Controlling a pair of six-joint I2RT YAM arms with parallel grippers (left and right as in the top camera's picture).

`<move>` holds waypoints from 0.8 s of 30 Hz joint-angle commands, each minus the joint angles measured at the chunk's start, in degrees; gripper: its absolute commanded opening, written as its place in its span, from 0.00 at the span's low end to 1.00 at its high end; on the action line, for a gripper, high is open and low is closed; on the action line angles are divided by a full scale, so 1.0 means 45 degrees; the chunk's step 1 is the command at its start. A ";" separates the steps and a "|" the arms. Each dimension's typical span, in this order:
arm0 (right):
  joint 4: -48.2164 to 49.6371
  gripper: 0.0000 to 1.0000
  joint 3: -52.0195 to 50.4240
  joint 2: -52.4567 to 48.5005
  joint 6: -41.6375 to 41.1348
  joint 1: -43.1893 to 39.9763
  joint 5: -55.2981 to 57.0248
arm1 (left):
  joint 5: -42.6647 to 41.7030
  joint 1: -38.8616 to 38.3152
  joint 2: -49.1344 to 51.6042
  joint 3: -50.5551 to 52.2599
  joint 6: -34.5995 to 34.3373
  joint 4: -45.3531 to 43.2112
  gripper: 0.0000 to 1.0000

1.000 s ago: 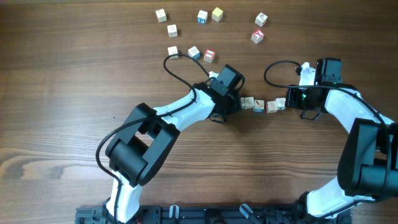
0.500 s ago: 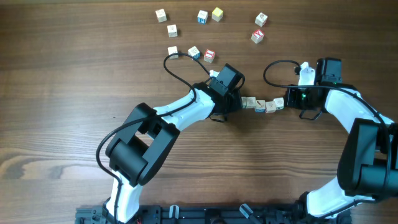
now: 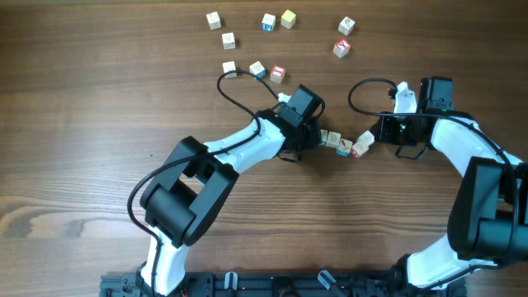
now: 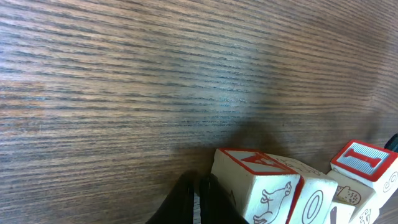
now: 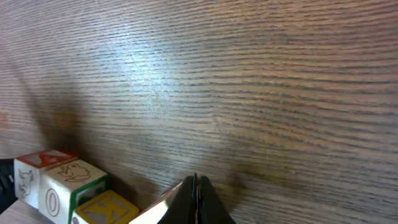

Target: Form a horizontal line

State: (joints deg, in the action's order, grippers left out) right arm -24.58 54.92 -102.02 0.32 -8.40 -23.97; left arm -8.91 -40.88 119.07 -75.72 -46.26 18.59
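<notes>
Progress check: the five cubes (image 3: pixel 347 143) are all sitting mid-table between the two arms, touching each other, so the gathering part is basically done. Straightness, not so much. From overhead the row sags toward the near side in the middle and the rightmost cube kicks up toward the far side, so it's more a shallow V than a line.

The left gripper (image 3: pixel 314 137) is right at the left end and the right gripper (image 3: pixel 380 135) at the right end. Both wrist cams show the fingers pinched together with nothing between them, so I'm pushing, not gripping.

Compared with a second ago it's worse. The row was nearly level then, and the right end has since squeezed inward and buckled. The spare cubes (image 3: pixel 268 22) on the far side haven't moved. I reckon the row needs nudging flat again.
</notes>
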 commanded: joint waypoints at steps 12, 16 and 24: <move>-0.0010 0.18 -0.0058 -0.0214 -0.1486 0.0015 0.3162 | 0.0398 -0.0019 0.0170 0.0175 -0.0107 0.0515 0.11; -0.0374 0.18 -0.0058 -0.0214 -0.2511 0.0015 0.4643 | 0.0996 0.0151 0.0170 0.0175 -0.0102 0.0908 0.11; -0.3502 0.04 -0.0058 -0.0214 -0.4231 0.0019 0.5163 | 0.0991 0.2030 0.0170 0.0175 -0.0107 0.2050 0.09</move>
State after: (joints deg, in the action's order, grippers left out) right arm -34.50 55.86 -101.89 -13.63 -8.40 -2.44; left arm -7.77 -37.23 118.41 -76.09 -46.26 24.80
